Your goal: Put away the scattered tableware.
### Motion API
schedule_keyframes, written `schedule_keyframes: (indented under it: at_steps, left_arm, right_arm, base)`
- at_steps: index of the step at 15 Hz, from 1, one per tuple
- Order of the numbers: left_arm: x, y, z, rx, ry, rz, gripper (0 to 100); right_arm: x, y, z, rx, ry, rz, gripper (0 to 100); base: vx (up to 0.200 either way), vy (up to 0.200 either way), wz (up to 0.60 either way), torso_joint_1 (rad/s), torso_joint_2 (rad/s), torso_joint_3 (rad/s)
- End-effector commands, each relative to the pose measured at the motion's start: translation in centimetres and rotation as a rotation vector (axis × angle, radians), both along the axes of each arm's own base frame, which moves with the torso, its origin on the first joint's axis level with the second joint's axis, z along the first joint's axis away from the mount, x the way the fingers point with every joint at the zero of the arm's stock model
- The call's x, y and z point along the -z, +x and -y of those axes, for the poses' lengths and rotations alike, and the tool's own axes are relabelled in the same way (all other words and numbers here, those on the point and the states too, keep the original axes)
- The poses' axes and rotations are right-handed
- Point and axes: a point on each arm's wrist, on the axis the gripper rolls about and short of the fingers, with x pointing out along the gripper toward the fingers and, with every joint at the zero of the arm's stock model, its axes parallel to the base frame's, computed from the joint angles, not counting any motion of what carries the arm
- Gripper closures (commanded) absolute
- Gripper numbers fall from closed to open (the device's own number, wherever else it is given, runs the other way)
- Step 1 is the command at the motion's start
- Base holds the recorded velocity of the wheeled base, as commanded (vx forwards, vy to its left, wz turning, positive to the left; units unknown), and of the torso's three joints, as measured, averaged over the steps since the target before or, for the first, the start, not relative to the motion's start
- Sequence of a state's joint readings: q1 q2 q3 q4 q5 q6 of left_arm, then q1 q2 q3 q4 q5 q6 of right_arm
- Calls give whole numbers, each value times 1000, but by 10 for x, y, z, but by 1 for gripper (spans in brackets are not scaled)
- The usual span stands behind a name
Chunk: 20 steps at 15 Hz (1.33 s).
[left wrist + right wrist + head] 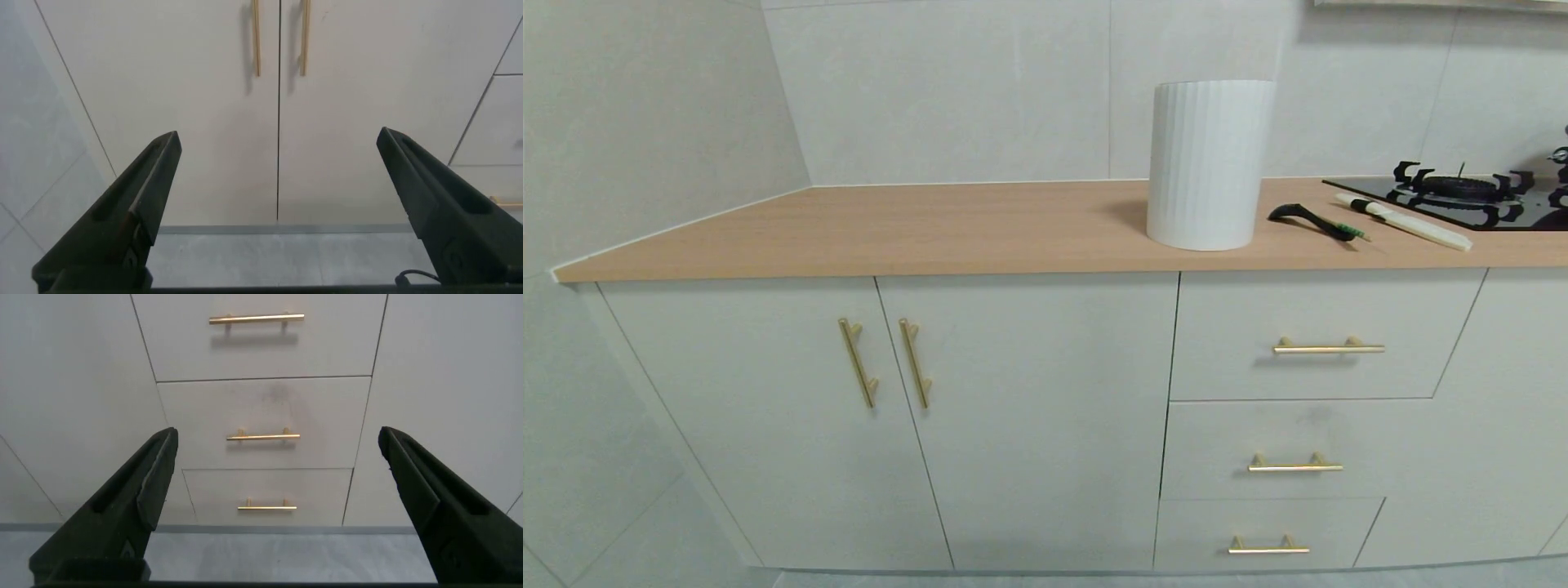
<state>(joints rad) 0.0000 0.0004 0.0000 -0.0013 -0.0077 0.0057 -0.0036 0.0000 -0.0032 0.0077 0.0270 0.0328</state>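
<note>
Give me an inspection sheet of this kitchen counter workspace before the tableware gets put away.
Surface: wooden countertop, set against the tiled walls.
Job's things: black utensil and white knife-like tool lie flat, to the right of the upright white ribbed container.
Clutter: nothing seen.
Grippers: left gripper open and empty, facing the double cabinet doors; right gripper open and empty, facing the drawers.
Cables: a short piece of thin black cable low by the left gripper's right finger.
Surroundings: black hob at the counter's right end; doors and drawers shut.
</note>
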Motion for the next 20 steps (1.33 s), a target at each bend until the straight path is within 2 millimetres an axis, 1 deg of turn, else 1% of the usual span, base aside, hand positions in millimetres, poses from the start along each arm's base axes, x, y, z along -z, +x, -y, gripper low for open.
schedule_keyframes:
  at_steps: [1,4,11,20]
  left_arm:
    - [0,0,0,0,0,1,0]
    - [0,0,0,0,-3,1,0]
    - [0,0,0,0,-1,1,0]
    - [0,0,0,0,-1,1,0]
  right_arm:
    - [0,0,0,-1,-1,-2,0]
    - [0,0,0,-1,-1,-2,0]
    - [1,0,0,-15,-30,-4,0]
    - [0,1,0,-12,-26,-12,0]
  base:
    - [0,-200,0,7,2,-2]
    - [0,-200,0,4,1,4]
    - [0,0,0,0,0,0]
    - [0,0,0,0,0,0]
